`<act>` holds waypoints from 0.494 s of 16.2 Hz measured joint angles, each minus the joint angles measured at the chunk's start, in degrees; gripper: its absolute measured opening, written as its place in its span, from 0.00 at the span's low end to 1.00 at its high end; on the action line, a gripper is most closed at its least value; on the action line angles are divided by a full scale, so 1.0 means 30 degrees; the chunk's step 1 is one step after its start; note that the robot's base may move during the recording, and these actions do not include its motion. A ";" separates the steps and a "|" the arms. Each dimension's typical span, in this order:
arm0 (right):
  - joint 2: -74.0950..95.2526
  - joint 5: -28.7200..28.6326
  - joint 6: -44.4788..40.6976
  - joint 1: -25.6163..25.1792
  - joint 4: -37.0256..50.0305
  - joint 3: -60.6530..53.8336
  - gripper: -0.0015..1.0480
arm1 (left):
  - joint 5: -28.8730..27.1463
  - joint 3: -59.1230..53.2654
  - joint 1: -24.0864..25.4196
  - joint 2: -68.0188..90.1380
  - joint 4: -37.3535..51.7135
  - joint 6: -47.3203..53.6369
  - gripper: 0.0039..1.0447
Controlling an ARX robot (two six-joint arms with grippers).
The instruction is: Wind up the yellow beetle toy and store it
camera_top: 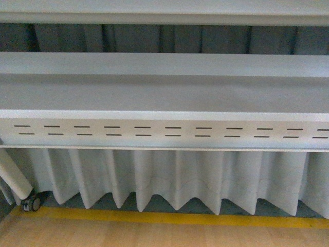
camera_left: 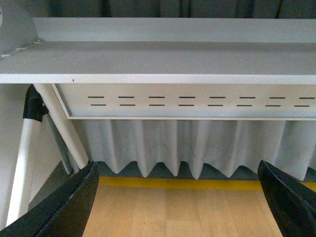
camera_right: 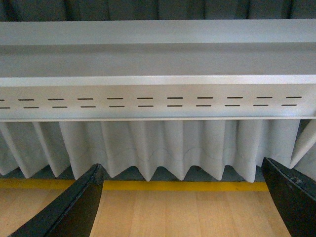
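Ahead of the robot, a long pale grey metal worktop [camera_top: 164, 95] runs across the whole front view, its flat top reaching from one side of the picture to the other. Its front edge is a straight lip. Below the lip hangs a white apron panel [camera_top: 164, 133] pierced by two rows of short dark slots. A second grey shelf [camera_top: 164, 10] sits above and further back, and a dark grey pleated curtain [camera_top: 180, 38] shows in the gap between the two. Under the apron a white pleated skirt [camera_top: 169, 177] hangs with a zigzag hem, and below that hem a yellow floor stripe [camera_top: 169, 218] shows. Nearer the robot lies pale wooden floor [camera_top: 154, 236]. At the lower left of the front view a white tubular leg [camera_top: 13, 175] slants down towards a small black caster wheel [camera_top: 33, 204].

The left hand [camera_left: 177, 168] is spread wide. Its two black fingers [camera_left: 69, 202] stand far apart with only floor and skirt showing between them, and it holds nothing. The right hand [camera_right: 182, 165] is spread just as wide and also grips nothing. Both hands are short of the worktop's front edge, over open floor.

The yellow beetle toy shows in none of the three views, so its place, its heading and its long axis cannot be told.
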 joint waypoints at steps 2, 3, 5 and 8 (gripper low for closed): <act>0.0000 0.0007 -0.0007 0.0000 0.0000 0.0000 0.94 | 0.0000 0.0007 0.0000 0.0000 0.0000 0.0000 0.94; 0.0000 0.0007 0.0000 0.0000 -0.0007 0.0000 0.94 | -0.0007 0.0007 0.0000 0.0000 0.0000 0.0000 0.94; 0.0000 0.0007 0.0000 0.0000 0.0000 0.0000 0.94 | 0.0000 0.0000 0.0000 0.0000 0.0000 0.0000 0.94; 0.0000 0.0000 0.0000 0.0000 0.0000 0.0000 0.94 | 0.0000 0.0007 0.0000 0.0000 0.0000 0.0000 0.94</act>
